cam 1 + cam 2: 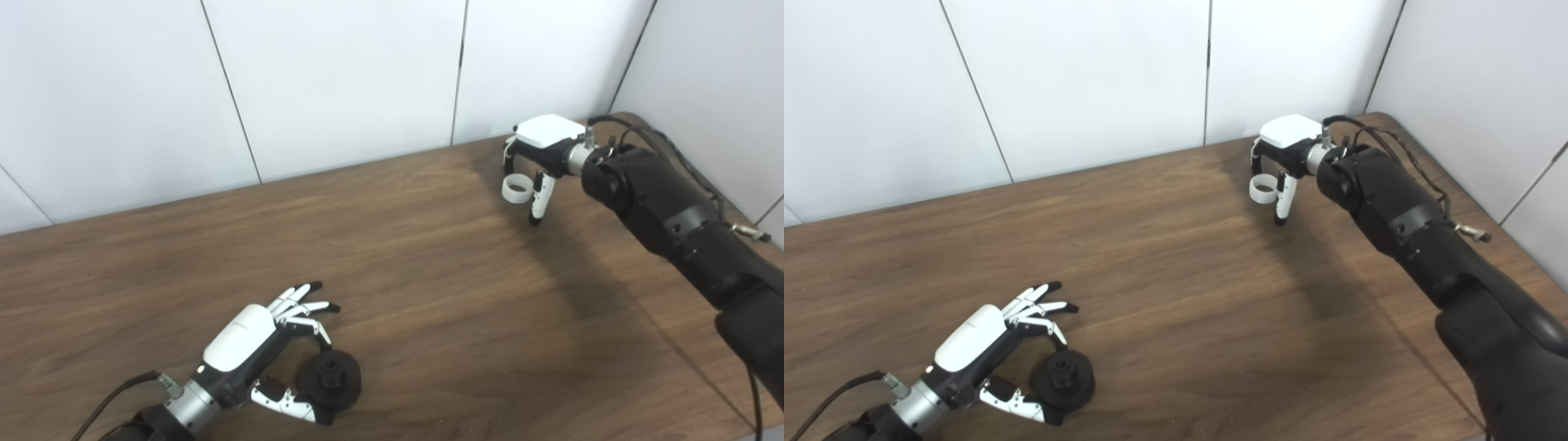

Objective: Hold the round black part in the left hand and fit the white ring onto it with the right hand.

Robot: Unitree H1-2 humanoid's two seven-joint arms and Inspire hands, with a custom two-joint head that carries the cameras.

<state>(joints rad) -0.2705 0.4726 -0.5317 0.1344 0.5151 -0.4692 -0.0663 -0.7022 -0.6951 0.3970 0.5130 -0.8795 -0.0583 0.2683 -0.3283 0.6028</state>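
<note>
1. Black and round, the part (pixel 328 379) lies flat on our wooden table (pixel 429 275) near its front edge, a small hub standing up at its centre.
2. Our left hand (pixel 269 349) brackets the black part, thumb against its near rim and one fingertip touching its far rim, the other fingers spread above the wood; we cannot tell whether the part is truly clamped.
3. Far from the black part, toward the table's back right corner, the white ring (pixel 516 188) hangs pinched in our right hand (pixel 534 160), clear of the surface.
4. White wall panels (pixel 337 79) rise behind the table, well beyond the black part.
</note>
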